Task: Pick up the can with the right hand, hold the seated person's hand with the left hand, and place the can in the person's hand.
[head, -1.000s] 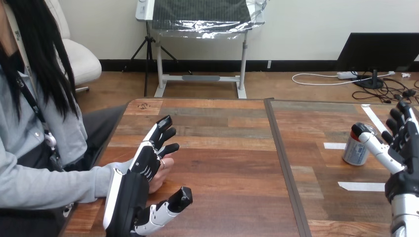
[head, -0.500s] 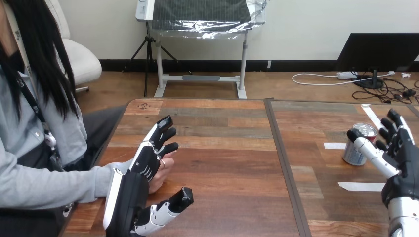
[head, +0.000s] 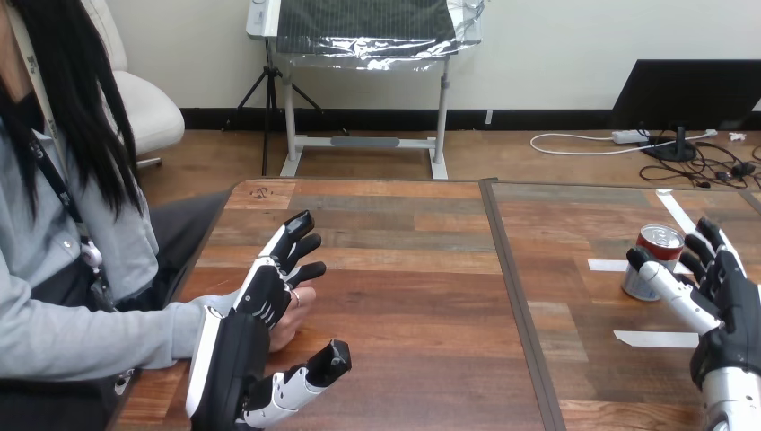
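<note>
Aluminium, thin and smooth, is what the can (head: pixel 662 244) is judged to be made of. It would be light if empty and heavier if full, which cannot be told, and it would be easily dented and slippery if squeezed hard. In the head view it is seen upright on the right part of the table (head: pixel 404 269), near a strip of white tape (head: pixel 655 338). The right hand (head: pixel 727 296) is spread open about it, with the thumb set across its front and the fingers raised just beside its far right side. Nothing is gripped, and whether the thumb touches cannot be told. A hold round the middle of the wall, thumb opposite fingers and with moderate pressure, is judged best. At the left, the left hand (head: pixel 260 301) is held open with straight fingers and the thumb spread wide, its palm well above the table and the person's hand (head: pixel 292 319) showing behind. No finger is curled round it.
</note>
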`<action>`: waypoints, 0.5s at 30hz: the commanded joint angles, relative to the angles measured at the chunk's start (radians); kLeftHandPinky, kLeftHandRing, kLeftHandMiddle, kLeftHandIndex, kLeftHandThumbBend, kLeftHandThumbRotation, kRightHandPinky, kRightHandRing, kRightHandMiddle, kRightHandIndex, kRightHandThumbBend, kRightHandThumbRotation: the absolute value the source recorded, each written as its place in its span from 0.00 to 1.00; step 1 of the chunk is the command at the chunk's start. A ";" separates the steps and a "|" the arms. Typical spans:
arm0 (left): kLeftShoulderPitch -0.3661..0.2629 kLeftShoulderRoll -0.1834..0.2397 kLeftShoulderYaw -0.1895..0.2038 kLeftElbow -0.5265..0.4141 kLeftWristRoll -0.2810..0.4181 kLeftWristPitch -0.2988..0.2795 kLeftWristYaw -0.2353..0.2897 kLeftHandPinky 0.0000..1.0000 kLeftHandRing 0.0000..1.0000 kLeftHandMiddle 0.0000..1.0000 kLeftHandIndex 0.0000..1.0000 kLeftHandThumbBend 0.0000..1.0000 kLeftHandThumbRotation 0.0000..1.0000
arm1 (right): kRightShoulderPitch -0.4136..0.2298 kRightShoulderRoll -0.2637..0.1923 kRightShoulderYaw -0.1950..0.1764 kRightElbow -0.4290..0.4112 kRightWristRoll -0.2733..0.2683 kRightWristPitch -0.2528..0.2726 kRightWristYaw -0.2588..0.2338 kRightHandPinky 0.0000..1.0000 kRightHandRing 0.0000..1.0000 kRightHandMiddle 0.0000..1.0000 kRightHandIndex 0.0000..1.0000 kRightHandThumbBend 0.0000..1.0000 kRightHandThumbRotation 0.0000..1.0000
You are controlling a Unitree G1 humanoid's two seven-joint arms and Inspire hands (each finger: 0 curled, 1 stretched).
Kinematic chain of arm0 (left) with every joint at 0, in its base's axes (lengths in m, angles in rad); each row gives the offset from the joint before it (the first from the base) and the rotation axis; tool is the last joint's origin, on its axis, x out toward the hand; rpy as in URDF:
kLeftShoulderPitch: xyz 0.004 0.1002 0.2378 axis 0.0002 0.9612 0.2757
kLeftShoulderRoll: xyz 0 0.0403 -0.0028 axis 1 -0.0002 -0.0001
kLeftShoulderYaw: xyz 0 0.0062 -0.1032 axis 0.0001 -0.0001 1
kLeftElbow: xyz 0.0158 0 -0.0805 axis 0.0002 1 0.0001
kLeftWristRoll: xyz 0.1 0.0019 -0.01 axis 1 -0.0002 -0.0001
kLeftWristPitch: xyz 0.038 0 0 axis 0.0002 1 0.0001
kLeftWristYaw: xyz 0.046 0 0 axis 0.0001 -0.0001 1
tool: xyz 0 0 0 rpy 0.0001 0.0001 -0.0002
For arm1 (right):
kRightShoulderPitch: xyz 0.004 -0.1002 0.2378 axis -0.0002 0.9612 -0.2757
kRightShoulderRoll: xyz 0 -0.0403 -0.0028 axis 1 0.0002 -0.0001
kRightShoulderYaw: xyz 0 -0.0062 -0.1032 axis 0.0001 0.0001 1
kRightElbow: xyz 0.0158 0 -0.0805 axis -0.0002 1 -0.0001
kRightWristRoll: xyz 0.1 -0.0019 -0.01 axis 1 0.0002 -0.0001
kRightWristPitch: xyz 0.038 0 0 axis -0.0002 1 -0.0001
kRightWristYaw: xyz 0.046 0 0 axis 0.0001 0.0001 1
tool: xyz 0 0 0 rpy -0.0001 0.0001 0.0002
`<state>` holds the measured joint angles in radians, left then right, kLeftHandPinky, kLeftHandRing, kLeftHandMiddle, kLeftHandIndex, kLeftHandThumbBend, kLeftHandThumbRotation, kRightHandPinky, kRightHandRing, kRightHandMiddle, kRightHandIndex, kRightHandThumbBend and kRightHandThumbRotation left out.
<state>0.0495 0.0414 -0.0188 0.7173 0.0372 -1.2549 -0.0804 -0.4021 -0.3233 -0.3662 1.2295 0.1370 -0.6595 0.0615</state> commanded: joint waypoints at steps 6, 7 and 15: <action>-0.043 0.003 0.005 -0.016 -0.009 -0.023 -0.001 0.77 0.88 0.91 0.89 0.98 0.68 | -0.095 -0.043 0.010 0.005 -0.015 0.017 -0.006 0.91 0.92 0.92 0.93 0.99 0.30; -0.043 0.003 0.005 -0.017 -0.010 -0.022 -0.001 0.77 0.87 0.91 0.89 0.98 0.69 | -0.095 -0.043 0.011 0.006 -0.017 0.020 -0.007 0.90 0.92 0.92 0.93 0.99 0.30; -0.043 0.008 0.002 -0.015 -0.014 -0.024 -0.007 0.77 0.88 0.91 0.89 0.98 0.68 | -0.098 -0.050 0.020 0.017 -0.035 0.041 -0.012 0.90 0.92 0.92 0.93 0.99 0.32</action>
<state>0.0495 0.0417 -0.0186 0.7173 0.0356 -1.2561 -0.0824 -0.4027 -0.3297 -0.3588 1.2389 0.1153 -0.6279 0.0551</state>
